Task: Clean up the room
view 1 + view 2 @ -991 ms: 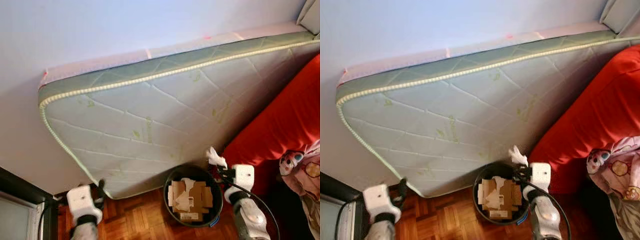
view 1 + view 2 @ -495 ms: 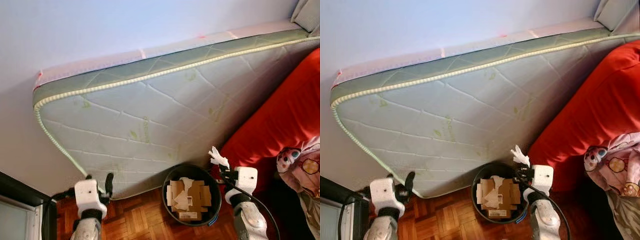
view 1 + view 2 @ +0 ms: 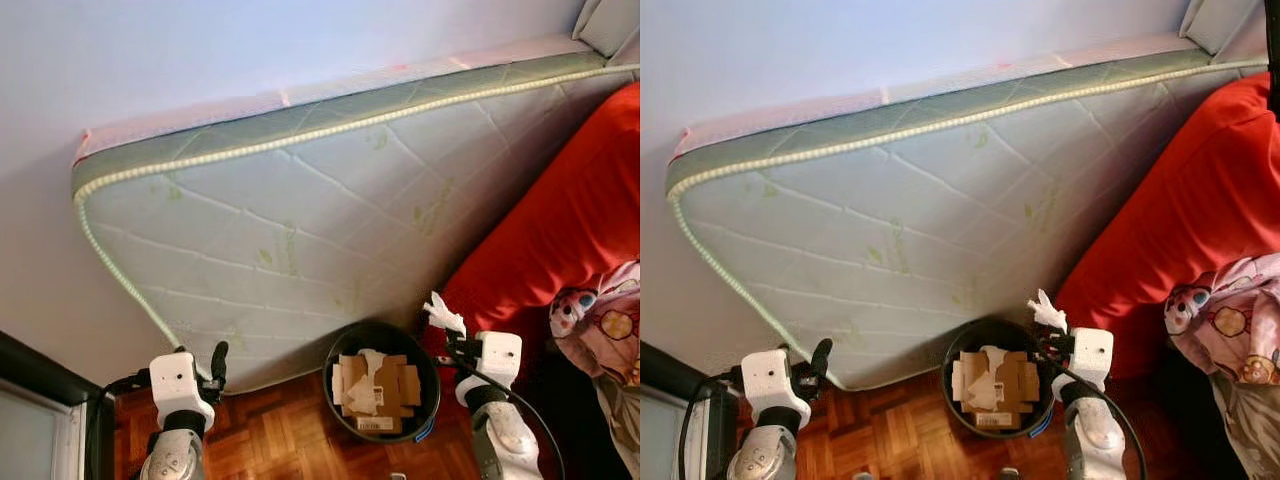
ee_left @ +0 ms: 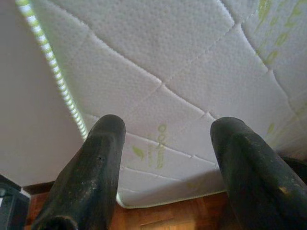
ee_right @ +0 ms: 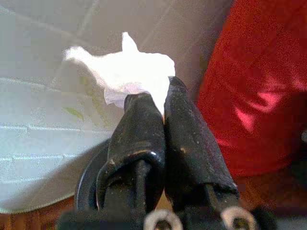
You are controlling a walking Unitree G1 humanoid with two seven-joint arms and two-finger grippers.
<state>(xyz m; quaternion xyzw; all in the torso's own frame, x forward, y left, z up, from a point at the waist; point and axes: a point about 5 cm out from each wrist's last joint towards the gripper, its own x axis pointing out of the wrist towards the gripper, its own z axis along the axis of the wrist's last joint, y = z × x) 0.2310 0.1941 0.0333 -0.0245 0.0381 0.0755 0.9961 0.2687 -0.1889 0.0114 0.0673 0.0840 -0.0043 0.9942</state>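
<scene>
Start with your left eye view. The right gripper (image 3: pixel 452 334) sits at about 5 o'clock, its fingers pinched tight on a crumpled white tissue (image 3: pixel 442 313), just beside the rim of the black bin (image 3: pixel 345 345) on its 3 o'clock side. The bin stands on the parquet floor (image 3: pixel 280 440), holding cardboard scraps (image 3: pixel 375 385) and some white paper. The left gripper (image 3: pixel 212 362) sits at about 7 o'clock, near the lower corner of the quilted mattress (image 3: pixel 300 220) that leans against the pale wall (image 3: pixel 200 50). A red cover (image 3: pixel 560 240) rises at 3 o'clock, with a patterned cloth (image 3: pixel 605 325) below it.

Your right eye view shows the same scene, the tissue (image 3: pixel 1047 311) just above the bin's (image 3: pixel 950 365) rim at its 2 o'clock.

In your left wrist view, the two black fingers (image 4: pixel 91 177) stand wide apart with nothing between them, the mattress (image 4: pixel 168 72) and its beaded edge ahead.

In your right wrist view, the fingers (image 5: pixel 184 139) press together on the tissue (image 5: pixel 127 72), which sticks out past the tips; the bin's dark rim (image 5: pixel 88 177) shows beside them, the red cover (image 5: pixel 259 81) to the far side.
</scene>
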